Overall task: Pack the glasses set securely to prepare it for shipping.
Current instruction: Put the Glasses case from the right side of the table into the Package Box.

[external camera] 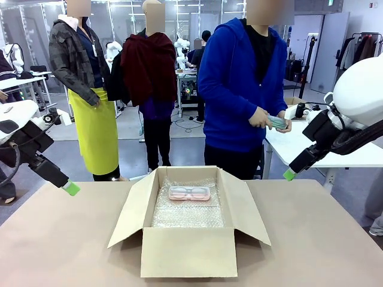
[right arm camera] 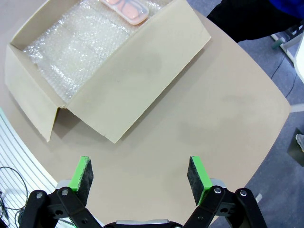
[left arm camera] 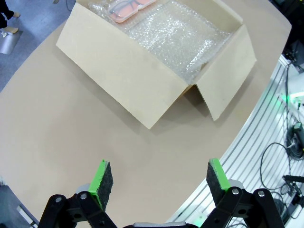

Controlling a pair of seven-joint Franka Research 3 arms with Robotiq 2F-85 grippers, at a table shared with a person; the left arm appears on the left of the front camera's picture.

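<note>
The pale pink glasses case (external camera: 189,192) lies flat on bubble wrap (external camera: 187,210) at the far end of the open cardboard box (external camera: 185,250) in the middle of the table. A person in a blue hoodie stands behind the table and holds the mint green case (external camera: 276,122) in both hands. My left gripper (external camera: 70,188) hovers open over the table's left side, away from the box. My right gripper (external camera: 289,174) hovers open over the table's right side. The left wrist view has the left gripper (left arm camera: 159,176) empty, with the pink case (left arm camera: 127,7) far off. The right gripper (right arm camera: 139,175) is empty too, and the pink case (right arm camera: 127,8) lies at the top.
The box's side flaps (external camera: 133,210) splay outward over the brown table (external camera: 60,239). A white side table (external camera: 299,143) stands at the right behind the person. Other people stand farther back.
</note>
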